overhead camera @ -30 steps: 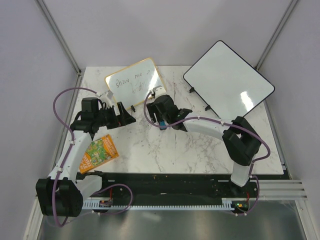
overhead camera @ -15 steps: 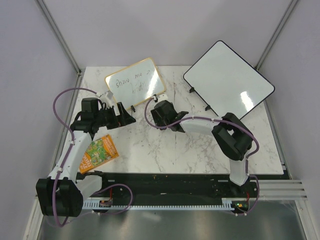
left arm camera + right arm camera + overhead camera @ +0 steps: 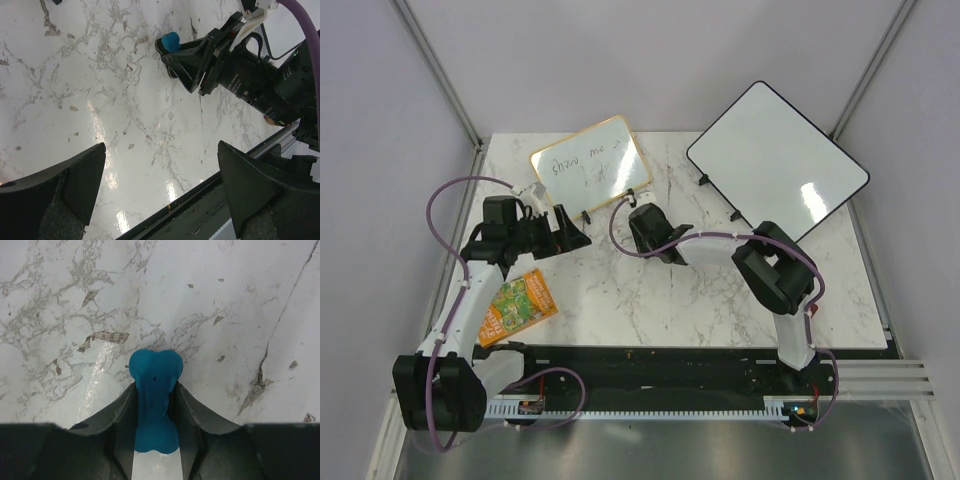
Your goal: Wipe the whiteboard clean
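White marble tabletop (image 3: 650,300) carried the small yellow-wood-framed whiteboard (image 3: 590,163), propped at its back left with dark writing on it. My right gripper (image 3: 154,390) pinched a blue bone-shaped eraser (image 3: 155,370) at its waist, and my left gripper (image 3: 162,165) gaped empty. I judged the board light and tippy, best braced by its frame edge.

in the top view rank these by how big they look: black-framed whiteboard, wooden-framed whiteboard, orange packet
1. black-framed whiteboard, clearly largest
2. wooden-framed whiteboard
3. orange packet, smallest
Both boards seem propped on feet, so their true sizes may differ a little from this look.
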Action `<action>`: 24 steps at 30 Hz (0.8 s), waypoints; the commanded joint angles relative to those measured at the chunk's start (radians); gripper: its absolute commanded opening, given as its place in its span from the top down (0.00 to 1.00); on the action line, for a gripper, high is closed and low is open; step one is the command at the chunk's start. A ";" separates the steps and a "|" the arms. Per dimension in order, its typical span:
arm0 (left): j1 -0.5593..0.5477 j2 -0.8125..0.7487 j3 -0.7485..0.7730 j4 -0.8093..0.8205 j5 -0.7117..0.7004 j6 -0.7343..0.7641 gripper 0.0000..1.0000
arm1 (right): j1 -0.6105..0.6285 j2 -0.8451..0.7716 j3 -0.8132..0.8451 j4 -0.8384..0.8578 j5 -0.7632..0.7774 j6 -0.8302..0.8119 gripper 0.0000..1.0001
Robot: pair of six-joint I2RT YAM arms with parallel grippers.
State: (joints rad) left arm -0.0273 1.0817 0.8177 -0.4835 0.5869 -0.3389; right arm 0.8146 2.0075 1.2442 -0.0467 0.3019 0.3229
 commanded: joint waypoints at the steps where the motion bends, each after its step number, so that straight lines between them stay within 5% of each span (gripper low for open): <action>1: 0.009 0.007 0.001 0.022 0.033 0.029 0.01 | -0.006 0.042 0.012 -0.002 -0.017 0.012 0.66; 6: 0.012 0.020 0.023 0.022 -0.018 0.021 0.03 | -0.015 0.025 -0.006 0.021 -0.018 0.019 0.97; 16: 0.018 0.111 0.222 0.137 -0.321 -0.175 0.01 | -0.092 -0.118 -0.104 0.137 -0.135 0.036 1.00; 24: 0.131 0.355 0.379 0.285 -0.288 -0.238 0.01 | -0.123 -0.179 -0.034 0.171 -0.190 -0.027 1.00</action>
State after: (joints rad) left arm 0.0307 1.3312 1.1286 -0.3027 0.3119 -0.4950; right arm 0.6983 1.8866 1.1419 0.0662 0.1703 0.3279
